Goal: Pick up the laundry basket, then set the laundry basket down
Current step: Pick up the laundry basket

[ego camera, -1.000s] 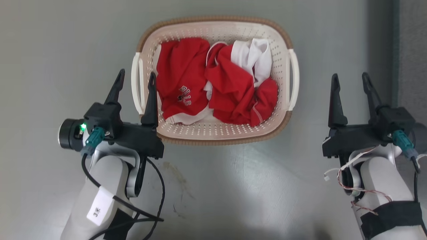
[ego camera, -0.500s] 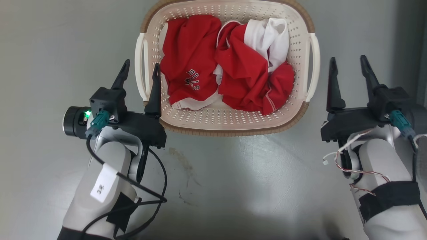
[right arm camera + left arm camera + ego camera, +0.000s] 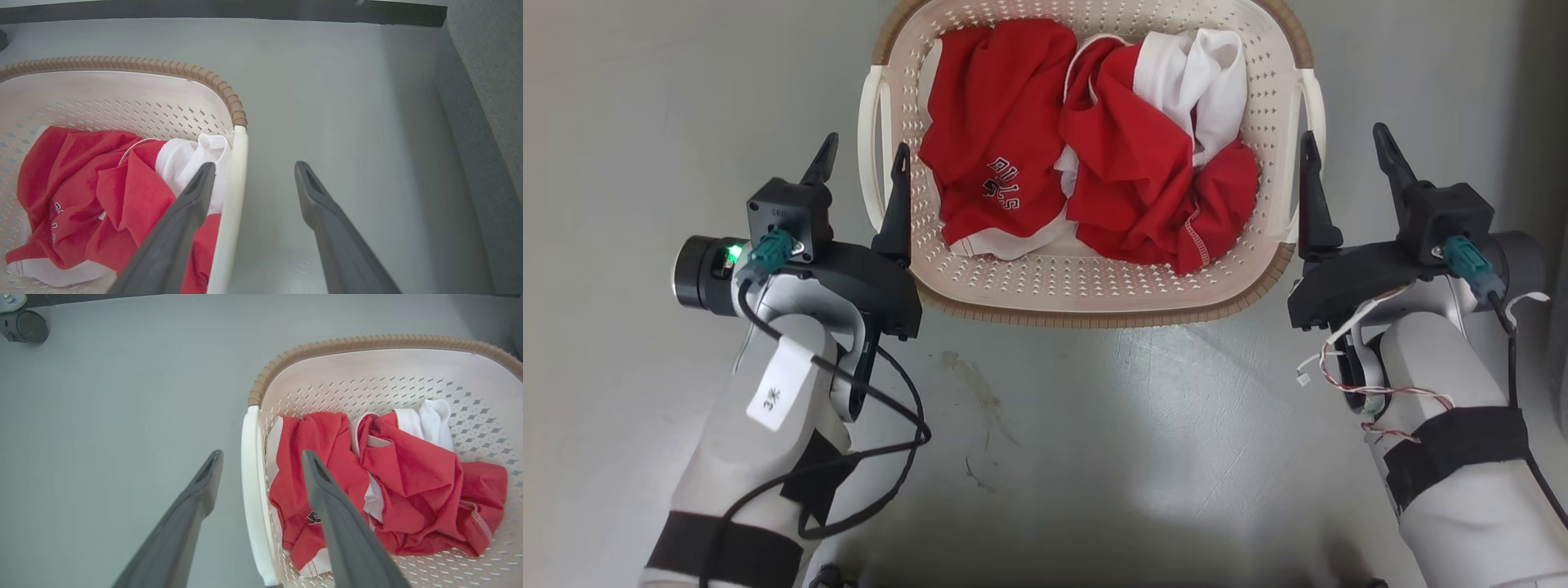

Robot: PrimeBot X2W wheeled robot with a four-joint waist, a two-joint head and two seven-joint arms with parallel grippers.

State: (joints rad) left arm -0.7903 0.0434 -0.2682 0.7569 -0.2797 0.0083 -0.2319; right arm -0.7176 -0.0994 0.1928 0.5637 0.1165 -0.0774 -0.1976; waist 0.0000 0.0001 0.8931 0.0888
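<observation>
**Basket on floor, straddled at both handles**

Ahead on the grey floor (image 3: pixel 1094 425), between the arms: laundry basket (image 3: pixel 1094 317) with red and white clothes (image 3: pixel 1086 163) inside. From the left wrist, a caster (image 3: pixel 24 324) far off left across open floor. From the right wrist, a grey textured panel (image 3: pixel 482 102) near on the right, narrowing the room there. Left end effector (image 3: pixel 866 145) open across the left handle (image 3: pixel 872 106). Right end effector (image 3: pixel 1344 132) open across the right handle (image 3: pixel 1316 94), half a second ago wholly outside it.

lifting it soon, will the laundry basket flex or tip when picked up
Probably stiff: the laundry basket is moulded perforated plastic with a thick rim. Likely light, holding just a few red and white garments. Lifted by both side handles, it should stay level.
</observation>
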